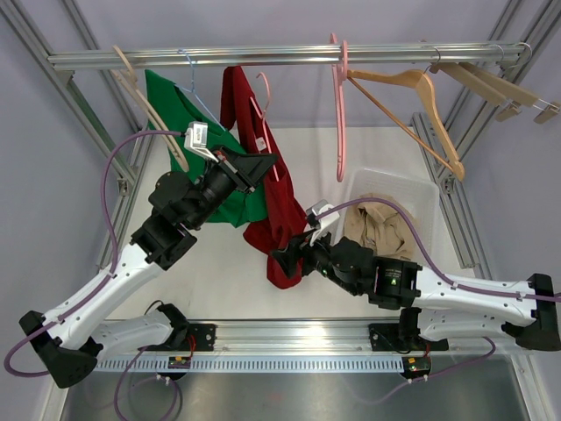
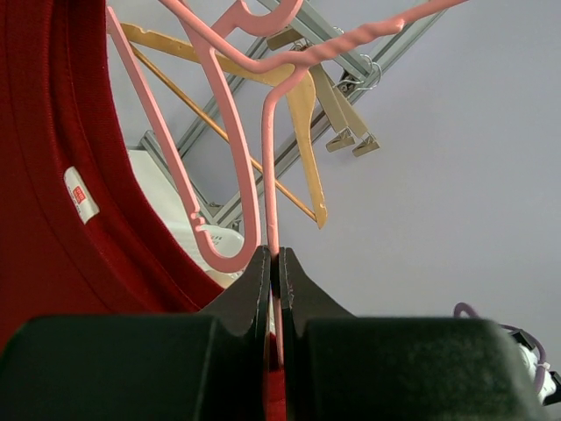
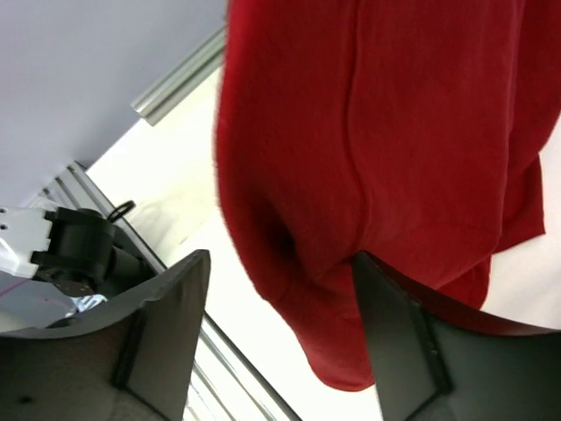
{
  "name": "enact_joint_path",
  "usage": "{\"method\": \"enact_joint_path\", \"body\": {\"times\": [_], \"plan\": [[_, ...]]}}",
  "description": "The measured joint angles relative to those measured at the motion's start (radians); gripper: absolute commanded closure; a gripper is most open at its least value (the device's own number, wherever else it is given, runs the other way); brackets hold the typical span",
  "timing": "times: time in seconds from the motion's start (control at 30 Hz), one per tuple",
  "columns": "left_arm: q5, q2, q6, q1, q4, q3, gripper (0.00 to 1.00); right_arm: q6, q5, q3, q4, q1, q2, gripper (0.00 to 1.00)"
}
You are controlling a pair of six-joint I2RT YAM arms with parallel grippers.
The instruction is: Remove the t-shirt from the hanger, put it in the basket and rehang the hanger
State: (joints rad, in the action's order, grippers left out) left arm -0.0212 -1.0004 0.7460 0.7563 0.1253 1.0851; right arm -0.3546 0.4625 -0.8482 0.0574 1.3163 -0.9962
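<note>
I judge the job part done at best: the red t-shirt (image 1: 276,206) hangs from the pink hanger (image 1: 266,105), held off the rail (image 1: 289,55) along the far edge of the bench (image 1: 219,263), left of the middle. One arm of that hanger looks bare, and in the left wrist view it runs through the neck opening, with the collar and its label off to one side. The other shoulder seems to carry the cloth, so that is what I have left to slide off.

My left tool (image 1: 263,165) is pressed together on the hanger's thin pink bar, steadying it. My right tool (image 1: 285,259) sits low at the hem with its fingers spread, red cloth hanging between them but not pinched, as far as the right wrist view shows.

Things crowd in around it. A green t-shirt (image 1: 188,132) hangs just beside the red one toward the far left corner, partly behind my left arm, and I could snag it. An empty pink hanger (image 1: 340,114) hangs just to the right, and wooden hangers (image 1: 412,96) run toward the far right corner. A white bin (image 1: 412,197) holding beige cloth (image 1: 377,230) stands by the right edge, near my right arm
</note>
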Motion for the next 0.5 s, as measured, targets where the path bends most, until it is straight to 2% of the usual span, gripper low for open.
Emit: {"method": "enact_joint_path", "body": {"times": [0.03, 0.1, 0.13, 0.17, 0.2, 0.23, 0.4, 0.5], "plan": [[0.001, 0.000, 0.003, 0.000, 0.001, 0.000, 1.00, 0.000, 0.005, 0.006, 0.000, 0.000, -0.002, 0.34], [0.003, 0.000, 0.007, 0.000, 0.001, 0.000, 1.00, 0.003, 0.019, 0.008, -0.001, 0.000, -0.005, 0.49], [0.004, 0.000, 0.008, 0.000, 0.001, 0.000, 1.00, 0.007, 0.026, 0.008, -0.003, 0.000, -0.007, 0.61], [0.004, 0.000, 0.008, 0.000, 0.001, 0.000, 1.00, 0.011, 0.034, 0.008, -0.006, 0.000, -0.010, 0.88], [0.005, 0.000, 0.008, 0.000, 0.001, 0.000, 1.00, 0.016, 0.042, 0.008, -0.008, 0.000, -0.013, 0.97], [0.005, 0.000, 0.007, 0.000, 0.001, 0.000, 1.00, 0.012, 0.046, 0.008, -0.008, 0.000, -0.017, 1.00], [0.010, -0.003, 0.006, -0.010, 0.000, 0.001, 1.00, -0.002, 0.051, 0.008, -0.002, 0.030, -0.015, 1.00], [0.031, -0.040, 0.006, -0.037, -0.019, 0.051, 1.00, -0.014, 0.059, 0.012, 0.039, 0.084, -0.002, 1.00]]}}
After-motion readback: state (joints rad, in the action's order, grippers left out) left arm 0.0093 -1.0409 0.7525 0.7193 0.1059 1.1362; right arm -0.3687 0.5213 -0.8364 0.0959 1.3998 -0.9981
